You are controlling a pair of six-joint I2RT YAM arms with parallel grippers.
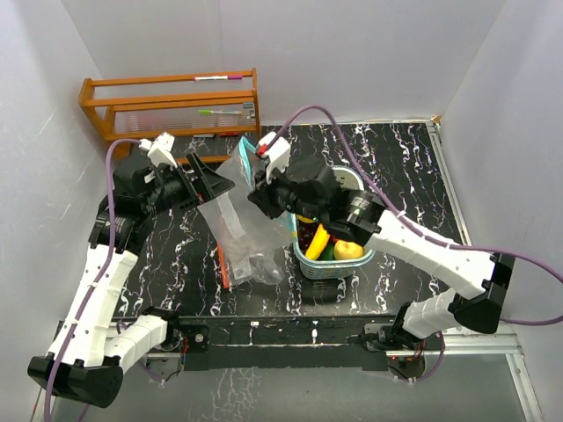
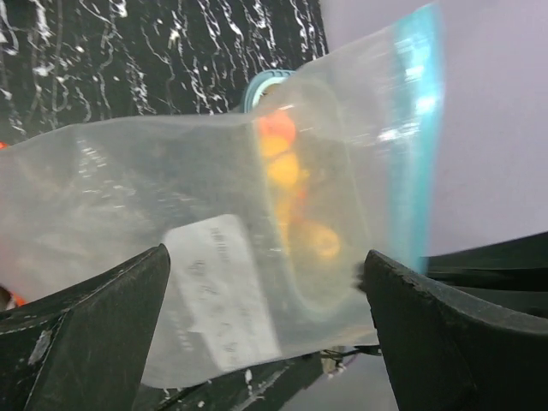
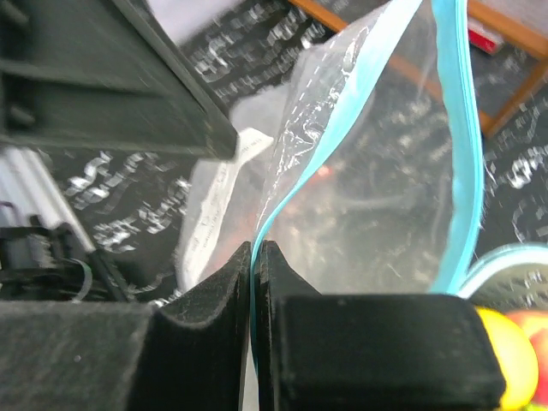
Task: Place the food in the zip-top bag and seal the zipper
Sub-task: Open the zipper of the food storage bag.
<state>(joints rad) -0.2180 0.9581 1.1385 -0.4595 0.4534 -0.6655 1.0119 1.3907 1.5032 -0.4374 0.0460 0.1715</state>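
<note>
Right gripper [image 1: 257, 167]: jaws pressed together on the teal zipper edge of the zip-top bag [image 1: 242, 224]. In the right wrist view the fingers [image 3: 205, 300] meet with only that thin edge between them.
Left gripper [image 1: 214, 180]: jaws spread wide with nothing in them. It sits just beside the bag's upper left edge, and I cannot tell whether it touches.
Left wrist view: the two dark fingers [image 2: 103, 325] stand far apart at the bottom corners, with the bag lying across the gap beyond them.
Zip-top bag: clear plastic, lifted by its top corner over the table [image 1: 396, 167]. The body hangs down and to the left, and the lower end is crumpled above the surface. The mouth gapes between the two teal strips in the right wrist view. A white label [image 2: 218, 282] shows on one side.
Food: in the basket [image 1: 339, 271], just right of the bag and partly under the right arm.
Visible pieces: banana [image 1: 318, 241], yellow round fruit [image 1: 349, 250], dark grapes [image 1: 307, 230].
Seen through the bag: blurred orange and yellow shapes, with the basket's teal rim behind.
Thin orange strip [image 1: 223, 268]: at the bag's lower left edge. I cannot identify it.
Wooden rack [image 1: 167, 105]: at the far left corner, well apart from the basket.
</note>
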